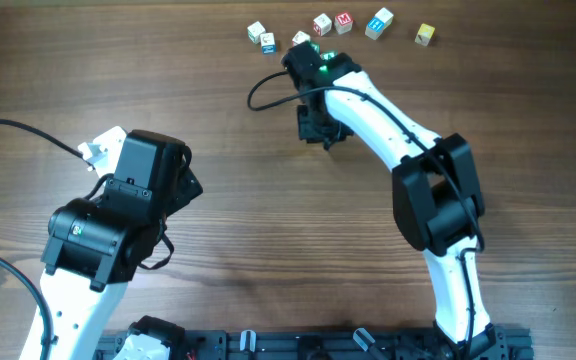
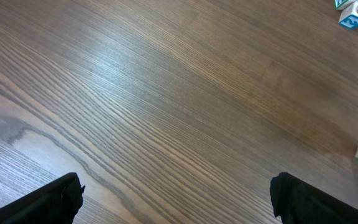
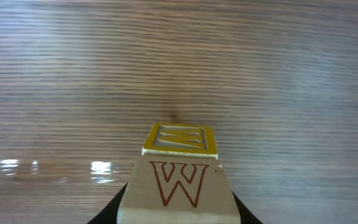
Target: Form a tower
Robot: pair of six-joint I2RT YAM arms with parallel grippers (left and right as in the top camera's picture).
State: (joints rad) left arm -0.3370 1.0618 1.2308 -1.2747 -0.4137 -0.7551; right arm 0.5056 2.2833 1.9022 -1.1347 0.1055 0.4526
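Right gripper (image 3: 179, 216): it is shut on the W cube (image 3: 179, 180), which is pinched by its sides between the two black fingers.
Reason for the grip: the top and bottom faces are left free, which is judged to suit setting the cube flat on another.
W cube: a red letter is borne on the near face and a yellow-framed face is turned upward. Whether it is lifted or resting on the wood cannot be told.
Tower (image 1: 379, 22): it is seen in the row at the table's far edge, blue-lettered cube uppermost. It is set apart from the held cube, with loose cubes (image 1: 322, 24) between them.
Left gripper (image 2: 176, 205): the fingers are spread wide and nothing is held. It is kept over bare wood, well away from the row, presumably so that the right arm's path is left free.
Surface: the table (image 1: 218, 130) is dark wood grain, flat and faintly glossy. Glints of light are caught in the right wrist view.
Room: nothing beyond the table is shown. Only a black rail (image 1: 318, 345) is seen along the near edge.
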